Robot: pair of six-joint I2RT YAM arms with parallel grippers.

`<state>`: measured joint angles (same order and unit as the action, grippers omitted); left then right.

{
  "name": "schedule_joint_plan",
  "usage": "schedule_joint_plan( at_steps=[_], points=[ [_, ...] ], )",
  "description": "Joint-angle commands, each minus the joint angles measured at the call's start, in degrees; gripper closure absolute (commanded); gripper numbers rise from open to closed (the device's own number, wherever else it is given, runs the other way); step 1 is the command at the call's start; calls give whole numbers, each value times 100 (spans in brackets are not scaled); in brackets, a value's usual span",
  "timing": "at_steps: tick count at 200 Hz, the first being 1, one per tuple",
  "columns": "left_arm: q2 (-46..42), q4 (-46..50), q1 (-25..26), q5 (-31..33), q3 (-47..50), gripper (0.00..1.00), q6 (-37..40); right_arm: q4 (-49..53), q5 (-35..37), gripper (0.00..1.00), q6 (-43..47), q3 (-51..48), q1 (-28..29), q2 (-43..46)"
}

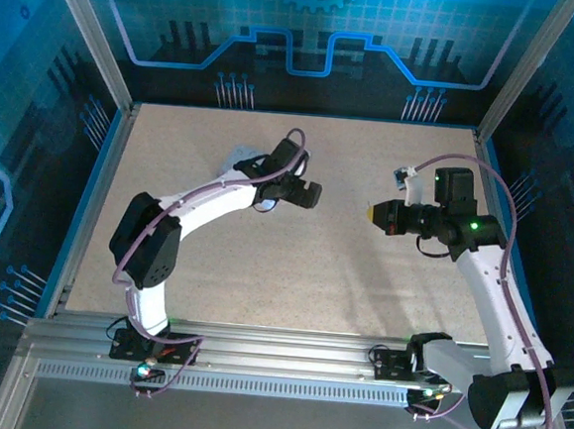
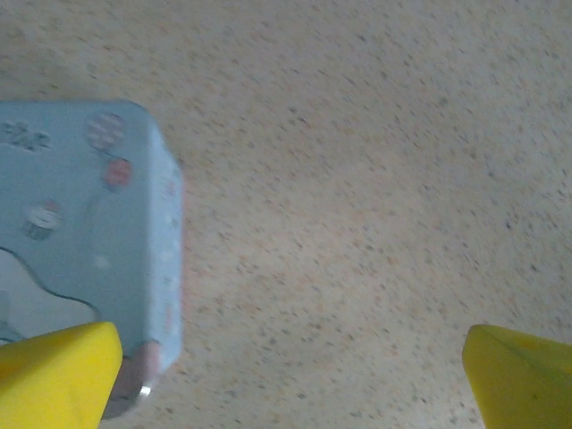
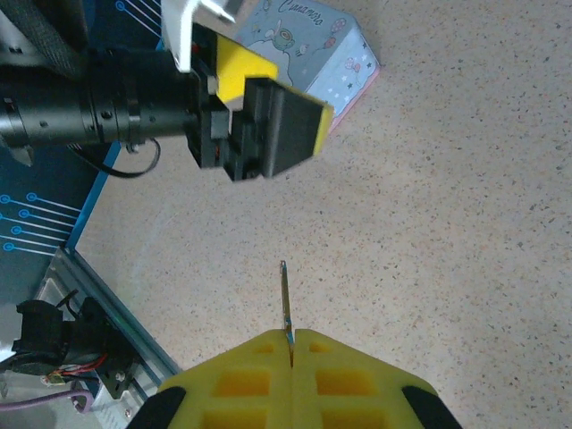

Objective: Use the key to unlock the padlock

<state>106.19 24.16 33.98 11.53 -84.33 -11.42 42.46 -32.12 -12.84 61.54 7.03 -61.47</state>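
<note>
key (image 3: 285, 299): pinched in right gripper (image 3: 292, 338), tip poking out
left gripper (image 2: 290, 380): fingers wide apart, at edge of tin (image 2: 80, 223)
tin: left of key, well apart

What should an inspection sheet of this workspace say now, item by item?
Surface: speckled beige table.
Job's things: thin key sticks out from the right hand. The padlock is perhaps the small grey piece with a silvery glint at the tin's corner; it is too blurred to be sure.
Clutter: pale tin with a cartoon lid, on the table.
Hands: left hand open, over bare table beside the tin; right hand shut on the key.
Cables: purple cables run along both arms.
Surroundings: blue patterned walls; metal rail at the near edge.
</note>
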Motion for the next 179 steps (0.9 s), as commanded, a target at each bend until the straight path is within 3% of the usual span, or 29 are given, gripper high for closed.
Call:
schedule_joint_plan(
  at_steps=[1,77,179],
  points=[
    [264,364,-161,345,-320,1,160,52,-146,97,-54,-19,-99,-22],
    [770,626,-227,315,-524,1,175,35,-137,97,-61,-19,-147,-49],
    [851,539,72,220,210,1,-61,-17,-154,97,-105,-89,-162,-24]
  ],
)
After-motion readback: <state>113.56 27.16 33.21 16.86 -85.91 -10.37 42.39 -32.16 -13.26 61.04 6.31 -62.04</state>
